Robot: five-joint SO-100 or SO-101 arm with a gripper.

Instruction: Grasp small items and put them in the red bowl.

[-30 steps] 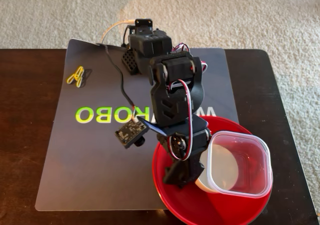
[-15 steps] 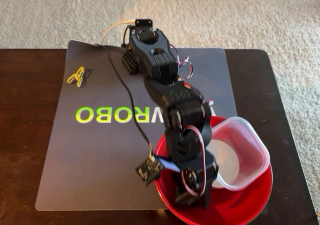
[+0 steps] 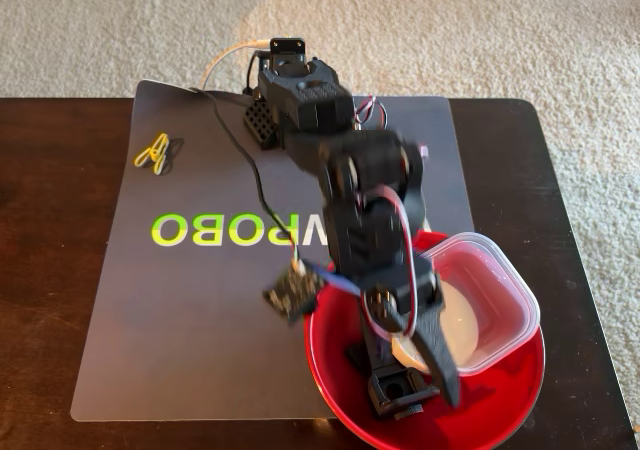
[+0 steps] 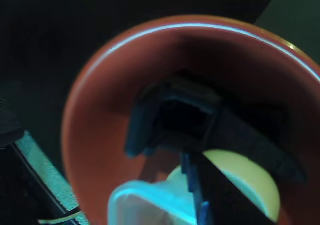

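Observation:
The red bowl (image 3: 500,400) stands at the table's front right in the fixed view and fills the wrist view (image 4: 100,135). The clear square tub (image 3: 490,295) leans inside it on the right, over the small white dish (image 3: 455,320). Both show low in the wrist view, the tub (image 4: 145,205) and the dish (image 4: 245,177). A black plastic piece (image 3: 392,392) lies on the bowl's floor and shows in the wrist view (image 4: 175,117). My gripper (image 3: 420,375) hangs over the bowl, jaws apart and holding nothing. The yellow clip pair (image 3: 153,152) lies on the mat's far left.
A dark mat (image 3: 180,310) with green lettering covers the dark wooden table (image 3: 50,270). The arm's base (image 3: 290,80) stands at the mat's far edge, with a cable and a small circuit board (image 3: 290,295) hanging beside the arm. Beige carpet lies beyond.

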